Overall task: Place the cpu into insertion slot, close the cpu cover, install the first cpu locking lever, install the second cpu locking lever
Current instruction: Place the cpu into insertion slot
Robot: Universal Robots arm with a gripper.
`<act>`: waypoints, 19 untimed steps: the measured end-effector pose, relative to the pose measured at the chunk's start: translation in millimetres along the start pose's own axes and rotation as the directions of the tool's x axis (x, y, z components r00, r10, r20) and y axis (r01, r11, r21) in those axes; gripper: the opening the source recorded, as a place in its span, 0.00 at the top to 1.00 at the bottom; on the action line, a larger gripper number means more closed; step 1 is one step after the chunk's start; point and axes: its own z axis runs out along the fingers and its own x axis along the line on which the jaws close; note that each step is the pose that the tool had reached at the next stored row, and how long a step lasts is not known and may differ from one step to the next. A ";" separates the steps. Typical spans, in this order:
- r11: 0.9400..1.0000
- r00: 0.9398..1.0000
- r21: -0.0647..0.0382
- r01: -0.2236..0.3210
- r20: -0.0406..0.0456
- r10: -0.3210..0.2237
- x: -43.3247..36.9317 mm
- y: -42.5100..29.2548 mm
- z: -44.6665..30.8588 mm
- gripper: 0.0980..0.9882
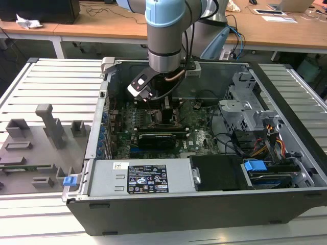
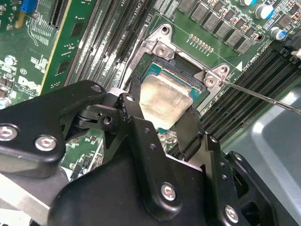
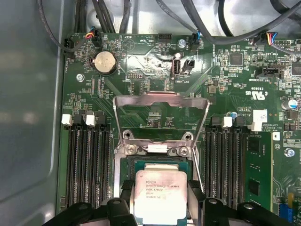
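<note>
The cpu (image 3: pixel 160 193), a square chip with a pale silver top, sits between my gripper's (image 3: pixel 161 200) two black fingers (image 3: pixel 126 194), directly over the black-framed insertion slot (image 3: pixel 160 162). In the second wrist view the fingers (image 2: pixel 189 132) press on opposite edges of the cpu (image 2: pixel 165 100), so my gripper (image 2: pixel 162 117) is shut on it. I cannot tell whether the chip is seated or just above the slot. The cpu cover (image 3: pixel 160 97), a thin metal frame, stands swung open past its hinge. A thin locking lever (image 2: pixel 263 96) sticks out to one side. In the exterior view my gripper (image 1: pixel 166 109) reaches down onto the motherboard.
The motherboard (image 1: pixel 199 135) lies inside an open computer case (image 1: pixel 153 204). Black memory slots (image 3: pixel 87 165) flank the socket on both sides, and cables (image 3: pixel 221 28) run along the board's edge. A drive cage (image 1: pixel 250 107) and wiring fill the case at the exterior view's right. Grey fixtures (image 1: pixel 48 127) stand outside at its left.
</note>
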 end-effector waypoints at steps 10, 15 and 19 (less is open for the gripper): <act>1.000 1.000 0.000 0.000 0.000 0.000 0.4 -0.5 5.7 0.51; 1.000 1.000 0.000 0.000 0.000 0.000 0.4 -0.5 5.9 0.51; 1.000 1.000 0.000 0.000 0.000 0.000 0.5 -0.4 6.4 0.42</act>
